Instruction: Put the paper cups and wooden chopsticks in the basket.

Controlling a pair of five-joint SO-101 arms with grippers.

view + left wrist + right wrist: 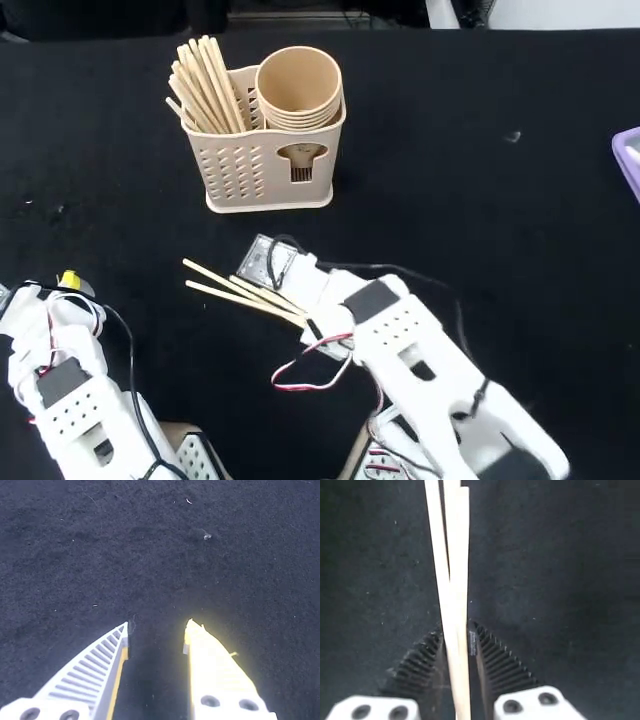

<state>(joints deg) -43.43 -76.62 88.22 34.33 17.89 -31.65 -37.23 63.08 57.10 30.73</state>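
A beige perforated basket (pixel 262 165) stands at the back of the black table. It holds a bundle of wooden chopsticks (pixel 207 85) in one compartment and stacked paper cups (pixel 299 88) in the other. In front of the basket, my right gripper (pixel 297 308) (pixel 456 630) is shut on a few loose chopsticks (pixel 240 288) (pixel 452 580), which stick out past its fingertips, low over the table. My left gripper (pixel 157 625) (pixel 65 285) stands open over bare cloth at the near left, with nothing between its fingers.
A purple object (pixel 628 160) pokes in at the right edge. Red and white wires (pixel 310 370) loop beside the right arm. Small specks of lint (pixel 205 536) lie on the black cloth (pixel 480 200).
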